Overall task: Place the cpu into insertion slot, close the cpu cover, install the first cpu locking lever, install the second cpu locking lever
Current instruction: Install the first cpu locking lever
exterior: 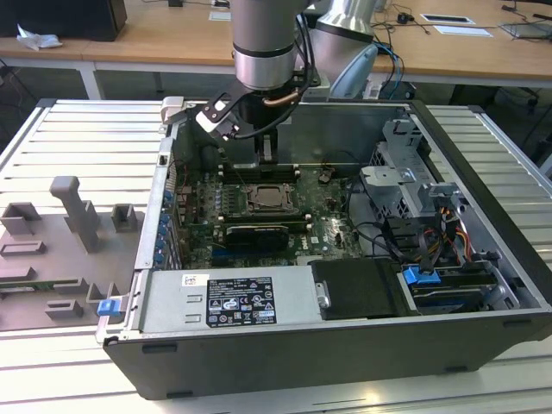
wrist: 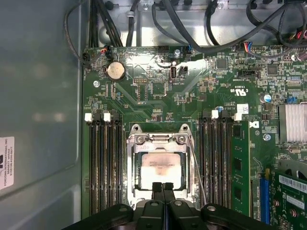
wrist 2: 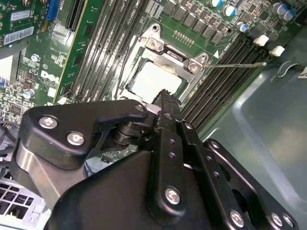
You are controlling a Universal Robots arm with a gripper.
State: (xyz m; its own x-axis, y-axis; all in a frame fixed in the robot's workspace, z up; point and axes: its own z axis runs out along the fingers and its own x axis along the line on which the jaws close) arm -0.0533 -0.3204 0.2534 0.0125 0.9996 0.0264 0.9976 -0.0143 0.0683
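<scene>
Hand [wrist: 163, 186] closed, empty, tips at slot [exterior: 267, 197] edge. Cpu [wrist: 160, 167] seated in slot: light, stiff, fragile. Cover [wrist: 188, 165] down over slot. Lever [wrist 2: 240, 64] beside slot, likely unlatched: thin, springy; grip free end.

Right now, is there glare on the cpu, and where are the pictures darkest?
First wrist view: a pale washed-out sheen on the cpu top. Second wrist view: cpu bright too, the black hand looming close in front. Exterior view: the computer case interior dimmer than the table around it.
</scene>
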